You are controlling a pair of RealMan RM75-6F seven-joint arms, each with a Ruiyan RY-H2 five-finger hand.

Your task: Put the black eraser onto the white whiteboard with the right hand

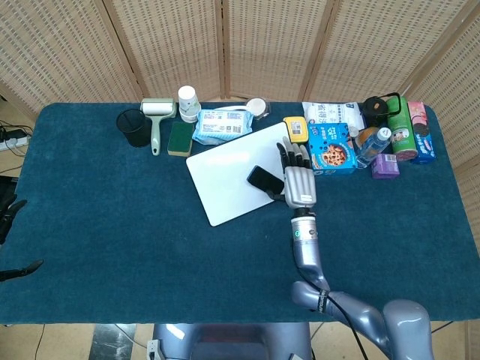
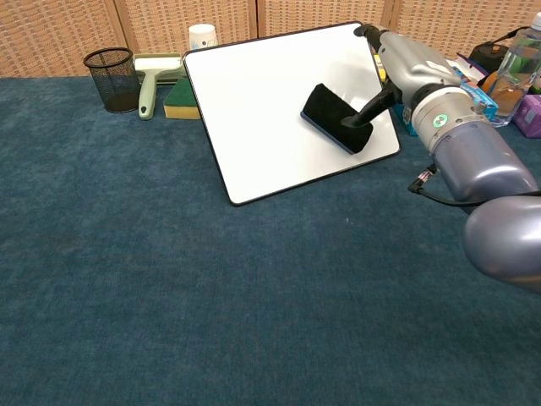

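The black eraser (image 1: 262,180) (image 2: 336,117) lies flat on the right part of the white whiteboard (image 1: 225,176) (image 2: 254,110), which rests at an angle on the blue cloth. My right hand (image 1: 298,176) (image 2: 414,72) is just right of the eraser with its fingers stretched out and apart, holding nothing. In the chest view its dark thumb still touches the eraser's right end. Dark finger-like shapes (image 1: 7,210) at the far left edge of the head view seem to be my left hand, off the table; how it stands is unclear.
Behind the board stand a black mesh cup (image 1: 135,127), a lint roller (image 1: 156,120), a green sponge (image 1: 180,137), a paper cup (image 1: 187,101) and a wipes pack (image 1: 221,125). A blue cookie box (image 1: 331,148), a bottle (image 1: 373,146) and cans crowd the right.
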